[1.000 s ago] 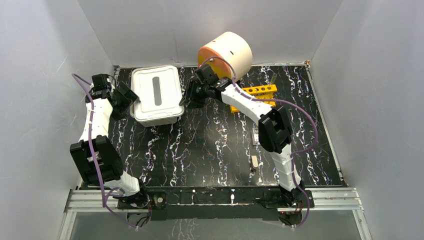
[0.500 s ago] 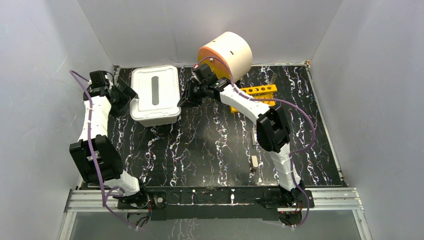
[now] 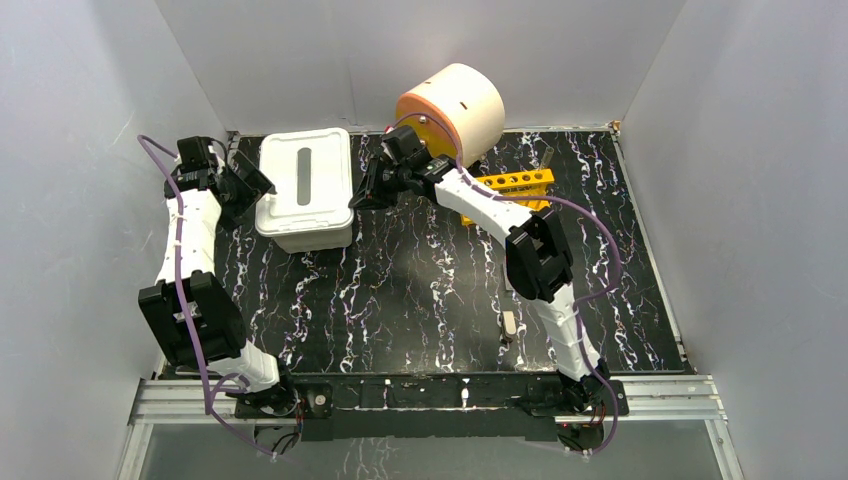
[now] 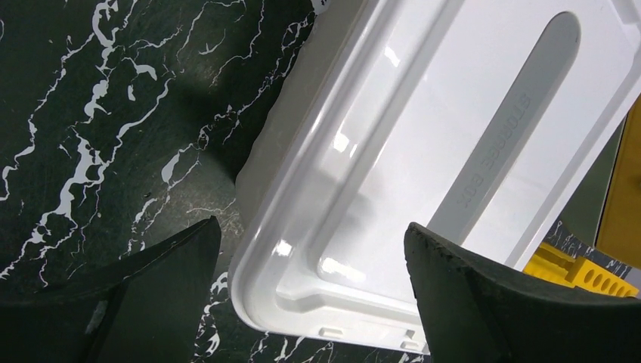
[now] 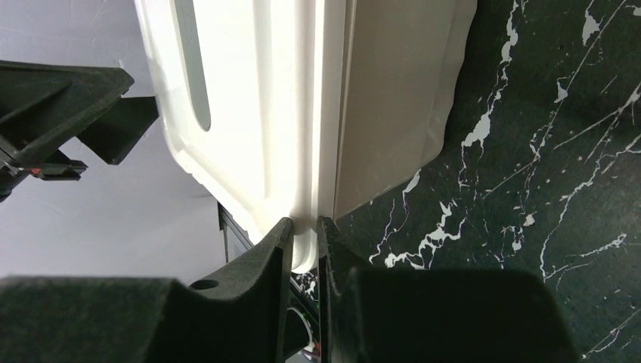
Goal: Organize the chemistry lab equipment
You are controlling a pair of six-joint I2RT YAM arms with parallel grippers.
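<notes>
My right gripper [image 3: 358,197] is shut on the right rim of the white lidded tub [image 3: 305,190] at the back left. In the right wrist view the rim [image 5: 306,227] sits pinched between the fingers [image 5: 257,272]. My left gripper [image 3: 255,185] is open at the tub's left side, and in the left wrist view its jaws [image 4: 311,227] stand wide apart over the lid's corner [image 4: 302,272] without touching it. A small brown-handled tool [image 3: 508,325] lies on the table at the front right. Other lab tools are hidden or out of view.
The cream-and-orange drum [image 3: 452,105] stands at the back centre, right behind my right wrist. A yellow rack [image 3: 515,184] lies to its right. A small pale item [image 3: 509,270] is partly hidden by my right arm. The table [image 3: 400,290] is black marble, with walls close on the left and at the back.
The tub has slid left and a little back, with my right gripper on its rim. My left gripper has barely moved, still open.
</notes>
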